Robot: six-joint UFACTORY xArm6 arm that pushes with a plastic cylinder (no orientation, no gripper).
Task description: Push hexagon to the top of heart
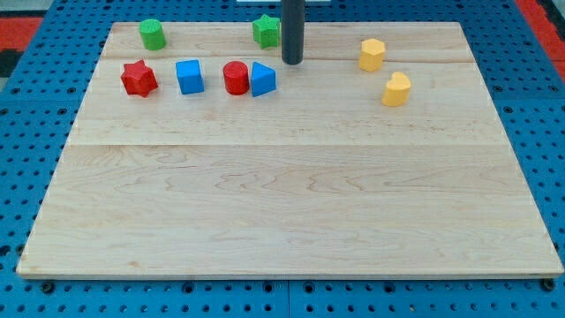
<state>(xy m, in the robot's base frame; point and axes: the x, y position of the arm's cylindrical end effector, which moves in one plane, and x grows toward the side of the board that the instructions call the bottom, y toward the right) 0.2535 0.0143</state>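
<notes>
The yellow hexagon (372, 54) lies near the view's top right of the wooden board (291, 203). The yellow heart (396, 89) lies just below it and a little to the right, apart from it. My tip (292, 62) is the lower end of the dark rod, which comes down from the view's top. It stands well to the left of the hexagon, just right of the green star (266, 30) and above right of the blue triangle (262, 79).
A green cylinder (152, 34) sits at the top left. Below it run a red star (139, 78), a blue cube (189, 76), a red cylinder (235, 78) and the blue triangle close beside it. A blue pegboard (35, 132) surrounds the board.
</notes>
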